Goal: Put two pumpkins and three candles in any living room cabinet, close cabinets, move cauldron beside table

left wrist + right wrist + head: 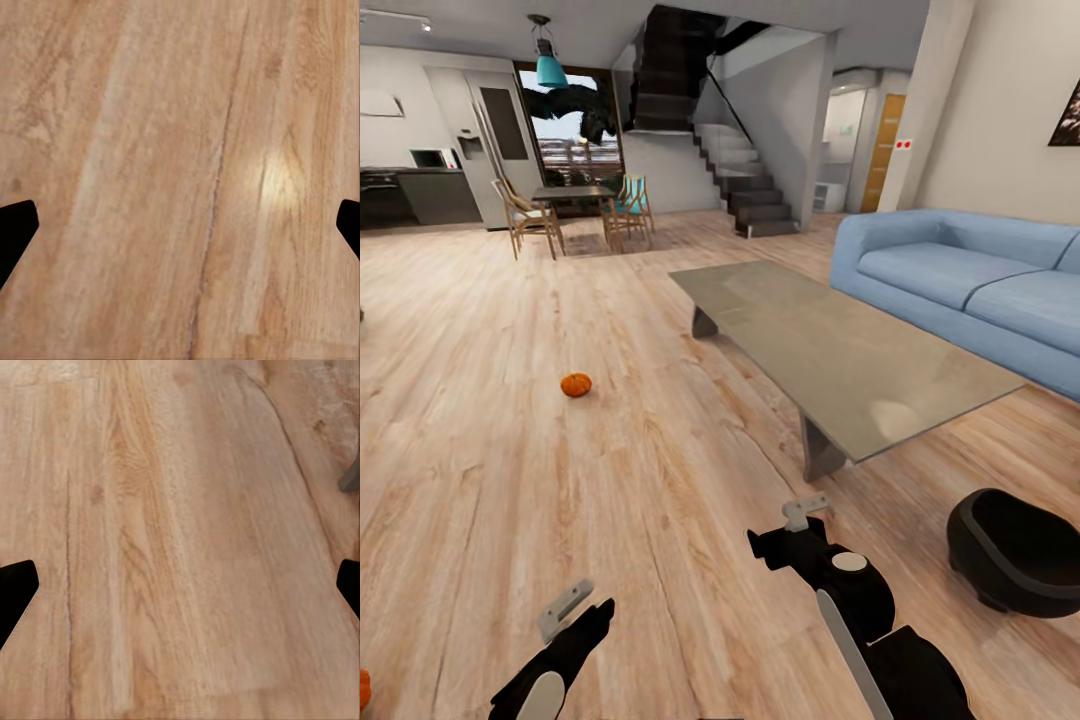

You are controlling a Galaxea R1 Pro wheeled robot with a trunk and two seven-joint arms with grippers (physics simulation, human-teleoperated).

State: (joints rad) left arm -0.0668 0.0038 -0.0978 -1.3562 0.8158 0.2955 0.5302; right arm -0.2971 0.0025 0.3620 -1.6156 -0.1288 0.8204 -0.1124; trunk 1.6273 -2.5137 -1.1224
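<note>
Head view, small ribbed orange pumpkin (576,384) on wood floor (660,450)

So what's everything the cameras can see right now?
pumpkins: two, orange; one out on the floor left of the table, one cut off at the bottom left edge
table: one, glossy grey, middle of the room
cauldron: one, black, on the floor near the table's near corner
sofa: one, light blue, beyond the table on the right
floor: pale wood planks throughout
chairs: several, wood and teal, round a far dining table
stairs: one flight, dark, at the back
lamp: one, teal, hanging
left pincer: black arm, black fingers, open over bare floor
right pincer: black arm, open over bare floor
</note>
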